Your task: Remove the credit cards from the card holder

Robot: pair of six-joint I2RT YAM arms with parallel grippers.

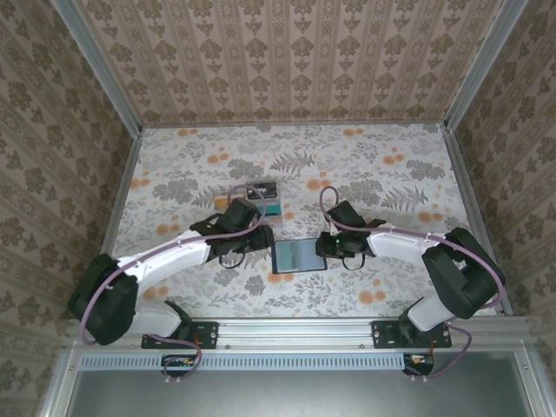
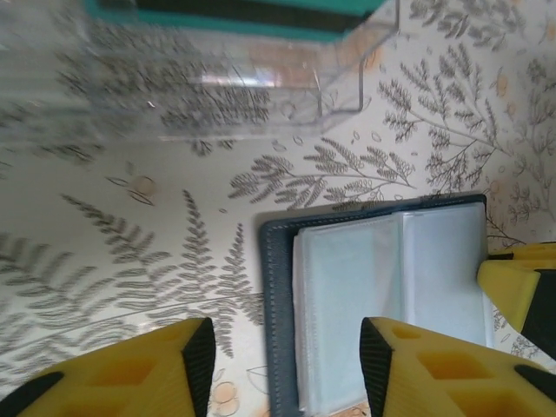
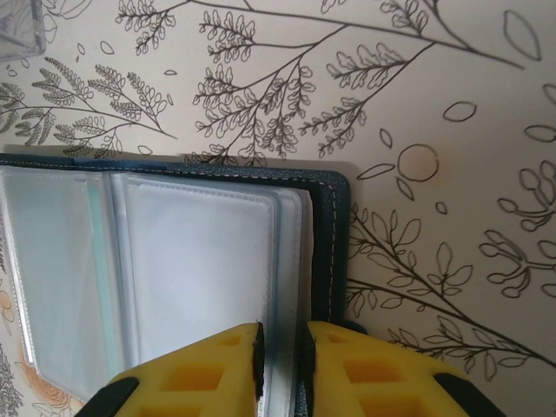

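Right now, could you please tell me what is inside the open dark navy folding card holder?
Inside the dark navy folding card holder, greyish see-through pocket sleeves lie stacked. No card shows plainly; sleeves underneath are covered by the top ones.

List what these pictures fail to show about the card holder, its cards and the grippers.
- Credit cards: right wrist view, the card holder's cloudy sleeves hide whether any sit inside.
- Right gripper: right wrist view, its fingers cover the contact; whether it pinches a sleeve is unclear.
- Card holder's lower part: left wrist view, cut off by the frame's bottom.
- Top view: sleeves too small to read.
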